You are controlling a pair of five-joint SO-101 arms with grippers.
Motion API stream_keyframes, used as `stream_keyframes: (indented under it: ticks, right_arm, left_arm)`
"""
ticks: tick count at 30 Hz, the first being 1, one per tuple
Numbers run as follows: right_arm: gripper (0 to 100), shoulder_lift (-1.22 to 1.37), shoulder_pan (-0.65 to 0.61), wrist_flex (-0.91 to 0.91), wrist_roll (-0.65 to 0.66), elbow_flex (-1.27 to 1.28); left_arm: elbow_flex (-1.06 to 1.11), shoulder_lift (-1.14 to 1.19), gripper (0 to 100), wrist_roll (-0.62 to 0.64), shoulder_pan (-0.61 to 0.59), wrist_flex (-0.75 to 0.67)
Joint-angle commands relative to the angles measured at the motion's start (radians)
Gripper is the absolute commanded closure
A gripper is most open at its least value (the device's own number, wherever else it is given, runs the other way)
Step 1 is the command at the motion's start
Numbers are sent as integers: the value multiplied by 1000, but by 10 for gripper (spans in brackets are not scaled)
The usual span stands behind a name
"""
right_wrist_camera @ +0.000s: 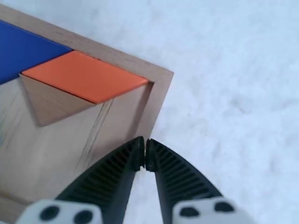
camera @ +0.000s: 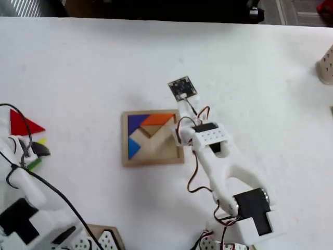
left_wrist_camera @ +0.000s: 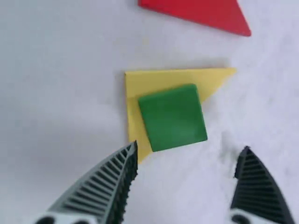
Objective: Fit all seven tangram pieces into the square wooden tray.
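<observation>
Our left gripper [left_wrist_camera: 189,148] gapes wide over the green square [left_wrist_camera: 172,116] lying on the yellow triangle [left_wrist_camera: 154,81], well apart from the tray [right_wrist_camera: 159,93] under our pinched-shut right gripper [right_wrist_camera: 145,150]; closing, we may drag both.

The right arm [camera: 229,177] stretches from the lower right of the high view up toward the centre. The right gripper [right_wrist_camera: 145,151] has its ribbed fingers [right_wrist_camera: 117,175] pressed together at the tips. The left arm [camera: 23,182] sits at the lower left, and the left gripper [left_wrist_camera: 189,156] points downward with its fingers spread wide apart.
</observation>
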Motion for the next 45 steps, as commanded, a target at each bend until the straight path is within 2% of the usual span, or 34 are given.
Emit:
stream_keyframes:
  ticks: [1,6,13,18,25,33,38,45]
  right_arm:
    - [981,-54,7,-12,14,-5]
    - [981,-54,7,-15,14,-5]
    - [981,-50,7,-16,14,-9]
    - [981,-53,10,-16,14,-9]
    - [981,-53,10,-16,14,-8]
    - [981,-48,10,-16,14,-9]
    - [981,-48,8,-16,14,-9]
    - [981,-48,7,-16,14,-9]
  left_arm:
    - [-121,114,646,-9,-16,-32]
    - [-204,214,672,-9,-16,-35]
    - [-215,292,672,-11,8,-37]
    - [-207,331,676,-2,47,-106]
    - [-207,354,819,-8,48,-149]
    - [-210,346,830,-2,48,-138]
    - [-226,337,830,-2,48,-55]
    - [-290,214,830,-2,48,155]
